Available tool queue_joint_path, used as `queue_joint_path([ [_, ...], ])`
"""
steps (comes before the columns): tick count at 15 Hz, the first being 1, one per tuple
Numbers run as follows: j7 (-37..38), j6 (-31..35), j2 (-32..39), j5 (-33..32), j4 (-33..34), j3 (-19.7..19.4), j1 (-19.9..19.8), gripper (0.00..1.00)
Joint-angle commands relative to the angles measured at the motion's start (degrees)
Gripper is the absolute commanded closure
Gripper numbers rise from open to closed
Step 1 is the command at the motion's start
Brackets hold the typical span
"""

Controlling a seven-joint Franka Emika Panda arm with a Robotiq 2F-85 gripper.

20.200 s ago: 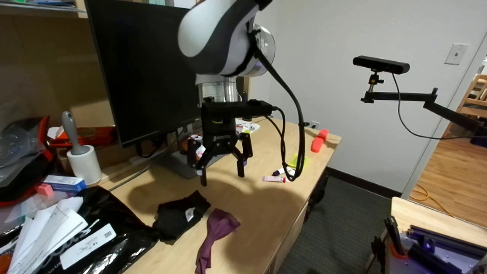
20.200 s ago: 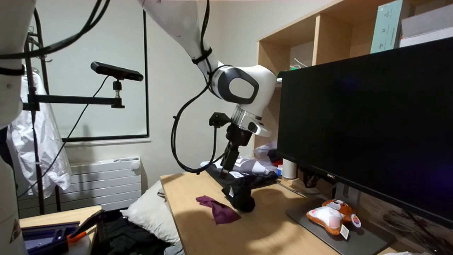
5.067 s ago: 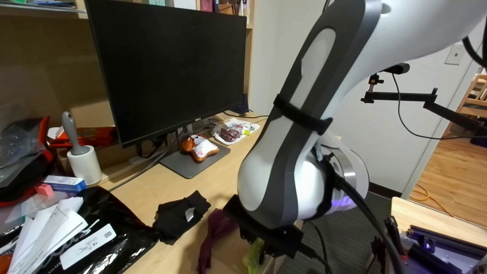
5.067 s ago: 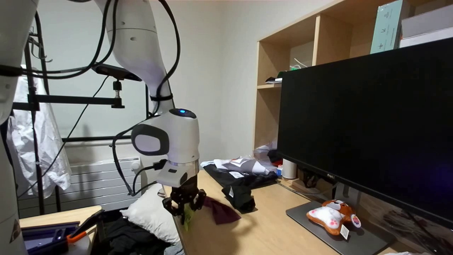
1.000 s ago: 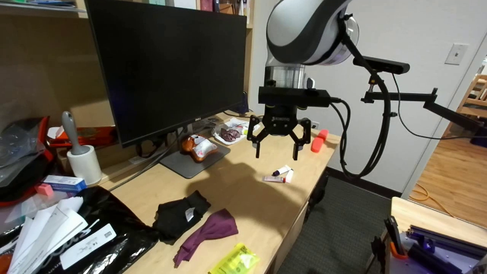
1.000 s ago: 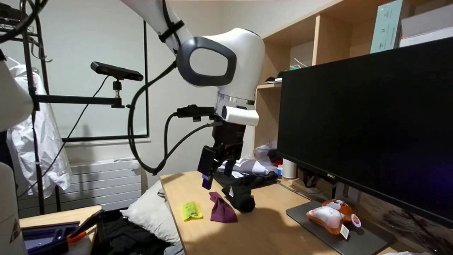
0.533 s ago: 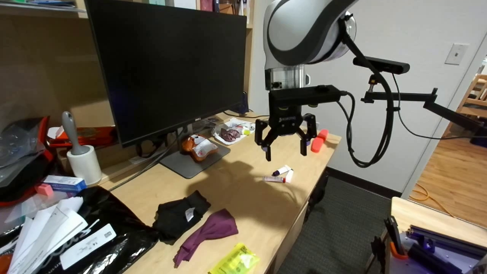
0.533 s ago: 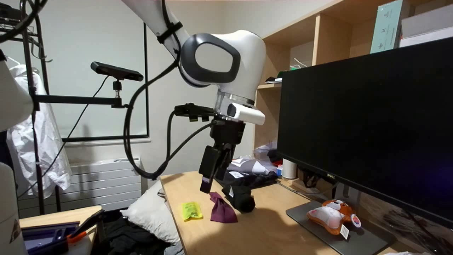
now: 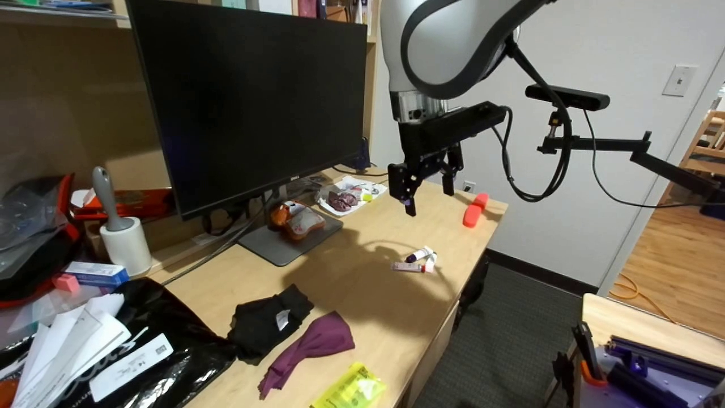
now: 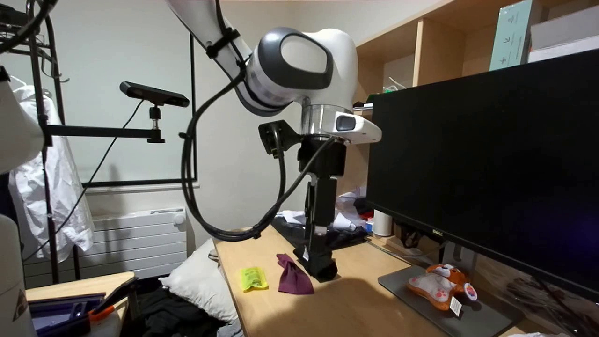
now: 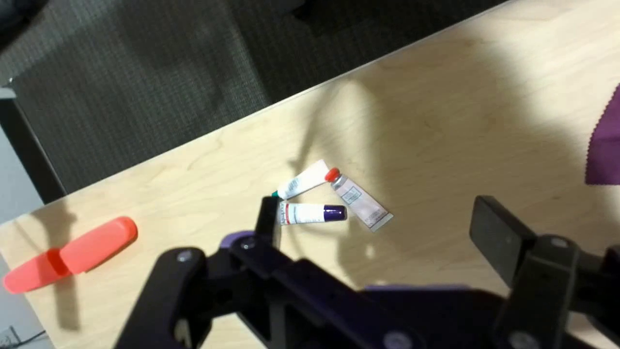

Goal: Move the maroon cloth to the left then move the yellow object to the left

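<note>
Gripper (image 9: 429, 202) hangs spread wide and empty. Maroon cloth (image 9: 325, 338) lies well off toward the black bag (image 9: 195, 357), wide end pointing roughly back at the gripper; yellow packet (image 9: 350, 390) sits beside it, near the edge of the desk (image 9: 368, 232). Looks done imo; probably just park.

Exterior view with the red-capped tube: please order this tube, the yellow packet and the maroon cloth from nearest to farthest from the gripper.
1. Red-capped tube: below the gripper.
2. Maroon cloth: lower left, beside the black cloth.
3. Yellow packet: at the picture's bottom edge.
</note>
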Motion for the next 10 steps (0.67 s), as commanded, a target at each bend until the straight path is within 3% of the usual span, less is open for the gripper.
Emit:
queue_joint_path([
  [1, -1.87, 3.81, 0.50, -4.30, -0.40, -0.49, 0.43, 0.00],
  [2, -1.92, 1.01, 0.03, -2.54, 0.05, -0.56, 0.45, 0.00],
  [6, -2.86, 0.55, 0.41, 0.09, 0.04, -0.53, 0.67, 0.00],
  [10, -7.18, -9.91, 3.11, 6.48, 3.33, -0.80, 0.67, 0.00],
])
